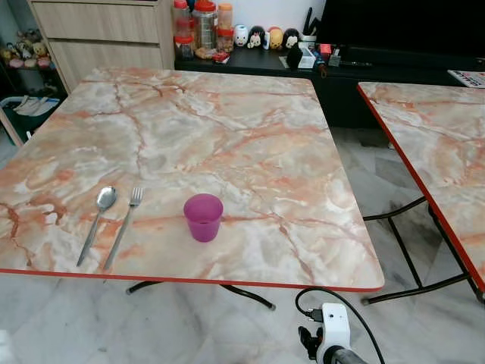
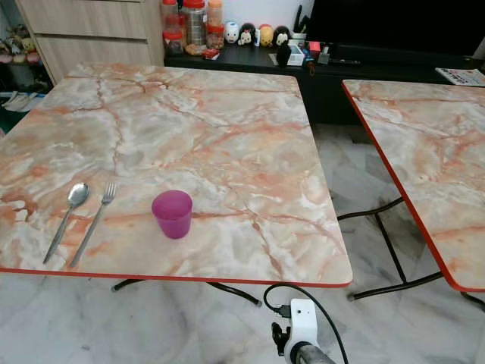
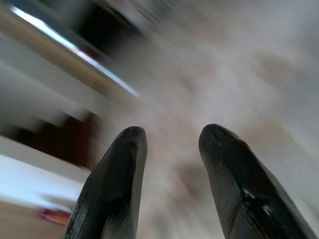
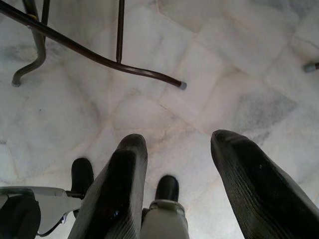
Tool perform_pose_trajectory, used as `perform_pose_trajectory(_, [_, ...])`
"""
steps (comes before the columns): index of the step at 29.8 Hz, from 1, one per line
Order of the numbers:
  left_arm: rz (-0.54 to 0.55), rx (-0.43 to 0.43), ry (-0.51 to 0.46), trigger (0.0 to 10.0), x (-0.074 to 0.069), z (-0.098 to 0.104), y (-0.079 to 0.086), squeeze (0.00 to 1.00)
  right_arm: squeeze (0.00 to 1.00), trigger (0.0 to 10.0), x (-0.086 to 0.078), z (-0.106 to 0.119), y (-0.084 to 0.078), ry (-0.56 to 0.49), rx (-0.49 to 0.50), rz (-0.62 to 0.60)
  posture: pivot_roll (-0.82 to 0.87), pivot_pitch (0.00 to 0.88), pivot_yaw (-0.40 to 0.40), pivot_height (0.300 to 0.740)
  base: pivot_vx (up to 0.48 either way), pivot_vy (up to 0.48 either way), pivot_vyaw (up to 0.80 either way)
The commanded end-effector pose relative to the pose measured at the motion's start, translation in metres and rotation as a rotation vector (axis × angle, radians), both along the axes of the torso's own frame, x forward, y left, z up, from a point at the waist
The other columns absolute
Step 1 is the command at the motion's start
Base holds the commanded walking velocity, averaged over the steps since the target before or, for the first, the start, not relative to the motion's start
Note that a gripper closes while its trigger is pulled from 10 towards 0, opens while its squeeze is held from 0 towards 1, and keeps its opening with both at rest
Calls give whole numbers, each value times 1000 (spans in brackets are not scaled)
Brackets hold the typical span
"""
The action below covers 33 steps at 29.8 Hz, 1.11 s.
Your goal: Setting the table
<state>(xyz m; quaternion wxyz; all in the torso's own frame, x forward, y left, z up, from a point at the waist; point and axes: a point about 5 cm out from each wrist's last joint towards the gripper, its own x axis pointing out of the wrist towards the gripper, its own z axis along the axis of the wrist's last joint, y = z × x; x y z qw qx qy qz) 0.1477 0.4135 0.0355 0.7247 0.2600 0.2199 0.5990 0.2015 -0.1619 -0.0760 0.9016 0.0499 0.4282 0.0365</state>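
Left eye view: spoon (image 1: 97, 221), fork (image 1: 125, 225), then purple cup (image 1: 203, 217) stand near the desk's (image 1: 227, 121) front edge. Left hand (image 3: 169, 149) and right hand (image 4: 174, 149) hang released, empty, the right above the floor (image 4: 224, 59).

A wooden cabinet (image 1: 98, 34) stands behind the table on the left. Next to it is a low black shelf (image 1: 258, 61). Some jars (image 1: 201, 26) with red and orange lids sit on the shelf. Little round toy figures (image 1: 265, 36) stand in a row beside the jars. A dark TV (image 1: 402, 26) is on the right. A second marble table (image 1: 443, 129) stands to the right. The floor (image 1: 182, 318) is pale marble tile.
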Motion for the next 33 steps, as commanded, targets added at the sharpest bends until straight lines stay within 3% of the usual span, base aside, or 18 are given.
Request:
perform_pose_trajectory(1, [-3,156,-88,10000,18,29,6,0,0,10000,1,0,0,4,-2,8,123,93,-90,740,0,0,0])
perform_pose_trajectory(2, [-26,255,-179,10000,33,55,10,0,0,10000,2,1,0,2,-2,9,125,94,-92,740,0,0,0])
perform_pose_trajectory(5, [-198,340,-305,10000,70,98,6,0,0,10000,3,1,0,2,-5,14,129,92,-96,740,0,0,0])
perform_pose_trajectory(6, [-413,389,-372,10000,106,131,-13,0,0,10000,3,1,-1,5,-9,15,129,92,-95,740,0,0,0])
perform_pose_trajectory(7, [-413,389,-372,10000,106,131,-13,0,0,10000,3,1,-1,5,-9,15,129,92,-95,740,0,0,0])
perform_pose_trajectory(8, [-585,410,-426,10000,132,155,-33,0,0,10000,2,1,-1,6,-12,15,125,92,-92,740,0,0,0])
perform_pose_trajectory(10, [-724,385,-481,10000,151,172,-52,0,0,10000,2,1,-1,6,-11,14,123,91,-91,740,0,0,0])
perform_pose_trajectory(11, [-724,385,-481,10000,151,172,-52,0,0,10000,2,1,-1,6,-11,14,123,91,-91,740,0,0,0])
perform_pose_trajectory(12, [-916,257,-583,10000,175,191,-82,0,0,10000,2,1,-2,5,-10,11,110,92,-86,740,0,0,0])
perform_pose_trajectory(13, [-916,257,-583,10000,175,191,-82,0,0,10000,2,1,-2,5,-10,11,110,92,-86,740,0,0,0])
perform_pose_trajectory(16, [-1196,14,-658,10000,194,203,-124,0,0,10000,1,0,-1,4,-5,-1,98,92,-78,740,0,0,0])
perform_pose_trajectory(18, [-1410,-46,-613,10000,198,209,-153,0,0,10000,-2,-1,-3,10,-4,-12,95,95,-72,740,0,0,0])
perform_pose_trajectory(19, [-1410,-46,-613,10000,198,209,-153,0,0,10000,-2,-1,-3,10,-4,-12,95,95,-72,740,0,0,0])
perform_pose_trajectory(20, [-1538,-91,-536,10000,197,209,-166,0,0,10000,-5,-2,-5,15,-5,-18,101,97,-72,740,0,0,0])
perform_pose_trajectory(23, [-1654,-108,-457,10000,196,208,-181,0,0,10000,-6,-3,-5,20,-6,-22,105,99,-71,740,0,0,0])
perform_pose_trajectory(26, [-1677,-120,-509,10000,200,213,-188,0,0,10000,-6,-3,-4,22,-7,-19,108,98,-68,740,0,0,0])
perform_pose_trajectory(27, [-1731,-177,-493,10000,204,211,-201,1000,0,10000,-5,-3,-3,18,-2,-24,104,95,-64,740,0,0,0])
perform_pose_trajectory(33, [-1809,-220,-385,10000,206,206,-213,1000,0,10000,-2,-1,0,11,5,-31,100,93,-59,740,0,0,0])
